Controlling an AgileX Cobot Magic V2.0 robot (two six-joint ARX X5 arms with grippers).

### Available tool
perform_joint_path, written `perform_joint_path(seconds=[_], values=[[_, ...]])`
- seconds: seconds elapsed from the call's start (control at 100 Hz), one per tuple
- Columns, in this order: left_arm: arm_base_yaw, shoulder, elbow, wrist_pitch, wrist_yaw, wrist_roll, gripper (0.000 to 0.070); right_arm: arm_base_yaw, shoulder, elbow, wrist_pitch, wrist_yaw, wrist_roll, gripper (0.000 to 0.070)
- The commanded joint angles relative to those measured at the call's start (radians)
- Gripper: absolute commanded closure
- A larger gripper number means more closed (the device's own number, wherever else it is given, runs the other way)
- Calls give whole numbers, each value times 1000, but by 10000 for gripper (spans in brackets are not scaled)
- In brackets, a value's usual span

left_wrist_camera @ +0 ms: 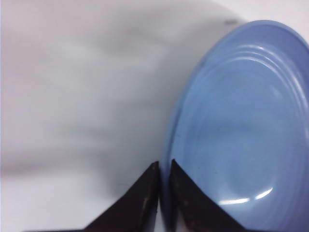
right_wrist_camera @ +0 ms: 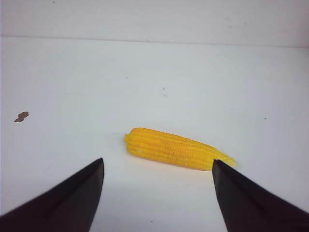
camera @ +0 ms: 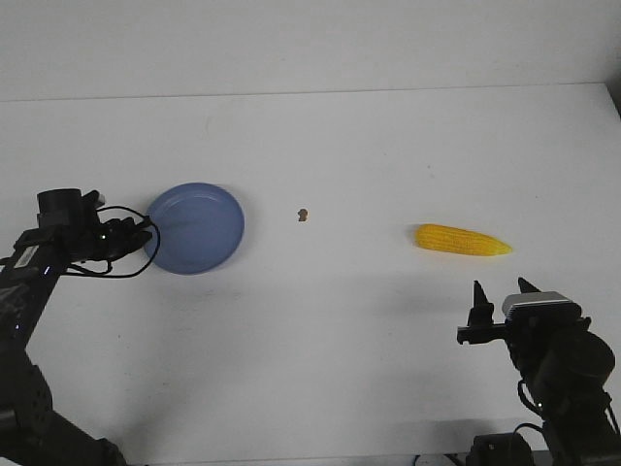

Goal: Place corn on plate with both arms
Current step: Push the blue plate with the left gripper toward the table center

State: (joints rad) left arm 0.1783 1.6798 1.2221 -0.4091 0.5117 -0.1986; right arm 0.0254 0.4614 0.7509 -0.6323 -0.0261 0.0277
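Front view: one plate, one corn and one brown speck lie on the white table. The left pincer meets the plate's rim; the right pincer stands short of the corn, bare table between.

Left wrist: fingers nearly closed, clamping the plate's rim.

Right wrist: fingers spread wide, empty, corn lying just ahead.

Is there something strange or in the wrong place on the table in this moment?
Only a tiny brown speck lies on the white table between the plate and the corn; it looks like stray debris. The plate is tilted, its rim pinched by the left gripper. The corn lies whole.
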Motion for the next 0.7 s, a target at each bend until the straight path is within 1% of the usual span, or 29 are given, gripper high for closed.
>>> perform_joint_path(seconds=[0.0,0.11,0.24,0.39,0.49,0.69], values=[[-14,-23,19,-11,27,6,695,1,3,18,11,-1,10,226],[-56,-63,14,-35,40,6,695,1,3,18,11,-1,10,226],[-150,-80,-2,-37,70,0,695,1,5,18,11,0,10,226],[-291,-80,-51,1,71,-6,695,1,5,18,11,0,10,226],[-378,-80,-83,3,70,-5,695,1,5,18,11,0,10,226],[-482,-80,-114,11,64,-3,695,1,5,18,11,0,10,226]])
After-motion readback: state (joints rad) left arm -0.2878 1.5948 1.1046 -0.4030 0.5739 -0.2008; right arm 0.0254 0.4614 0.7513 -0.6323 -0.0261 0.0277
